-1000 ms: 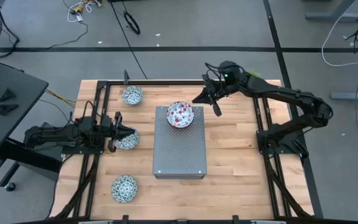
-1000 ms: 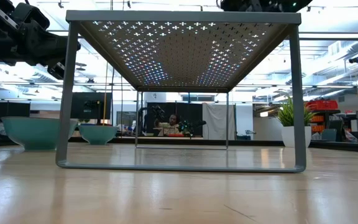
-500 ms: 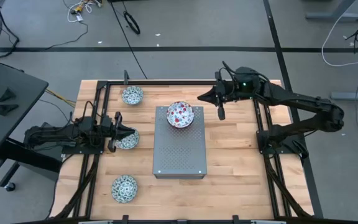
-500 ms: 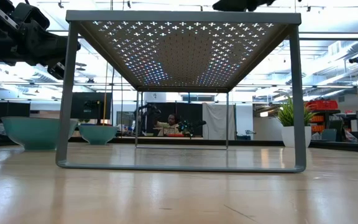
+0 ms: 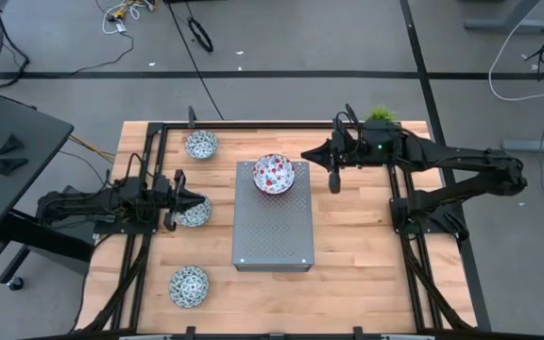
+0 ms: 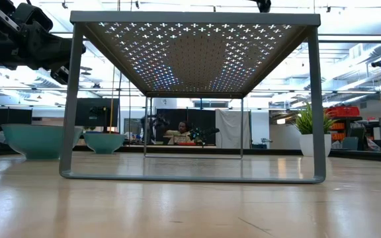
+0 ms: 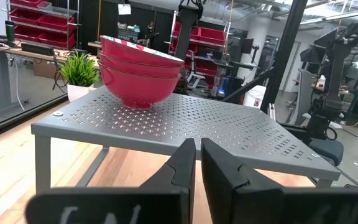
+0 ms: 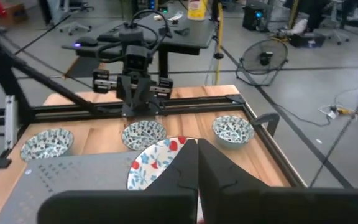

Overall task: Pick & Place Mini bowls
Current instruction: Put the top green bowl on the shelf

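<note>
A stack of red floral mini bowls (image 5: pixel 274 174) stands on the far end of the grey perforated box (image 5: pixel 272 231); in the left wrist view (image 7: pixel 140 78) three rims show. Three blue-green mini bowls rest on the table at the left: far (image 5: pixel 201 144), middle (image 5: pixel 194 212) and near (image 5: pixel 189 285). My left gripper (image 5: pixel 181 200) is shut and hovers over the middle bowl's left rim, well above it in the low view (image 6: pixel 25 36). My right gripper (image 5: pixel 307 154) is shut and empty, just right of the red stack and above the box top.
A small green potted plant (image 5: pixel 379 115) stands at the far right corner, behind my right arm. Black frame rails (image 5: pixel 149 189) run along the table's left and right sides. Bare wood lies to the right of the box (image 5: pixel 357 236).
My right arm has drawn back from the red bowl stack toward the table's right edge, its fingers still pointing at the stack. The stack stays put on the box.
</note>
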Controlling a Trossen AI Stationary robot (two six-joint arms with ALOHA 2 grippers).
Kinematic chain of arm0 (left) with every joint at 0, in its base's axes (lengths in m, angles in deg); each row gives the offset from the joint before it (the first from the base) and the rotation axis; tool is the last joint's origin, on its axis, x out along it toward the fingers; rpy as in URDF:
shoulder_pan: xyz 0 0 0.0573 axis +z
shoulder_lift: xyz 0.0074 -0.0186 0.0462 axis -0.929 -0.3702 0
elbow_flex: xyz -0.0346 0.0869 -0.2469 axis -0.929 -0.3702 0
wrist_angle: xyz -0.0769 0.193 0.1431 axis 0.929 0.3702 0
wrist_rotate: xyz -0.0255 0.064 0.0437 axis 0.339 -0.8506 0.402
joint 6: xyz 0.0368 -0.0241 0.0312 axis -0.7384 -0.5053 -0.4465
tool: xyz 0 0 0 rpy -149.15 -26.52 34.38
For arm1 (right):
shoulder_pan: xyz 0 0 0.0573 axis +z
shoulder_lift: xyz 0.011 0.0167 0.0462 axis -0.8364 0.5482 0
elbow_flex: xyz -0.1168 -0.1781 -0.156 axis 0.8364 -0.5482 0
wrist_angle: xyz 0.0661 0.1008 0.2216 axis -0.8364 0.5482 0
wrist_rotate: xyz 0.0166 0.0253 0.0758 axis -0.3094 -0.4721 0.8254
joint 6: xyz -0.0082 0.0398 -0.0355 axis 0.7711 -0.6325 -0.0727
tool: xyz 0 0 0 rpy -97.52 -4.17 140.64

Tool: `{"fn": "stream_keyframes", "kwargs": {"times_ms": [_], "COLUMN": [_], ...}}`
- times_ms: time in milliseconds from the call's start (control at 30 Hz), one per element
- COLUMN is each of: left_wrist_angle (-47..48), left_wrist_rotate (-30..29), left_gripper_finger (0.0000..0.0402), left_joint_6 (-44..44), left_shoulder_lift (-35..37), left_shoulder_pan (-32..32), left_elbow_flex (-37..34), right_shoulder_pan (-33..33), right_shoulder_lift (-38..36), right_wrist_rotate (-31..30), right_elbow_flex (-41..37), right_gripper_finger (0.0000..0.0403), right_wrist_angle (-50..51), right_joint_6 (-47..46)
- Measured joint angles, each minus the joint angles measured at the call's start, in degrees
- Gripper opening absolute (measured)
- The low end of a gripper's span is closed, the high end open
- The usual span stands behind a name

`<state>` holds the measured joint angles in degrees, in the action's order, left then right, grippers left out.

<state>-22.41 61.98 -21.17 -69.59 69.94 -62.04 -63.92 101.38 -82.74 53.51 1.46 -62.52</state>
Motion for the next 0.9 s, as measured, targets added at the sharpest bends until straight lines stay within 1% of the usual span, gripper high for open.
{"fn": "stream_keyframes", "kwargs": {"times_ms": [167,333,433,500,633,833,900], "left_wrist_angle": [0.0,0.0,0.0,0.01,0.0,0.0,0.0], "left_wrist_rotate": [0.0,0.0,0.0,0.0,0.0,0.0,0.0], "left_gripper_finger": [0.0032,0.0032,0.0032,0.0032,0.0032,0.0032,0.0032], "left_joint_6": [0.0,0.04,0.02,0.0,0.01,0.03,0.0], "left_shoulder_lift": [0.02,0.0,0.02,0.0,-0.01,-0.01,0.0], "left_shoulder_pan": [0.0,-0.02,-0.01,0.0,0.0,0.0,0.0], "left_elbow_flex": [0.0,0.0,0.0,0.0,0.0,0.0,0.0], "right_shoulder_pan": [1.2,3.19,4.35,4.72,4.79,4.89,5.51], "right_shoulder_lift": [-0.48,-2.19,-4.51,-6.86,-12.21,-19.52,-22.14], "right_wrist_rotate": [-1.2,-1.2,-0.97,0.26,6.12,6.63,5.7], "right_elbow_flex": [0.0,0.0,-1.05,-3.1,-8.54,-15.33,-17.51], "right_gripper_finger": [0.0,0.0,0.0,0.0,0.0,0.0,0.0], "right_wrist_angle": [0.94,3.68,3.84,3.17,0.2,0.16,0.22], "right_joint_6": [-3.38,-1.01,-0.21,-1.11,-3.31,-3.59,-4.51]}}
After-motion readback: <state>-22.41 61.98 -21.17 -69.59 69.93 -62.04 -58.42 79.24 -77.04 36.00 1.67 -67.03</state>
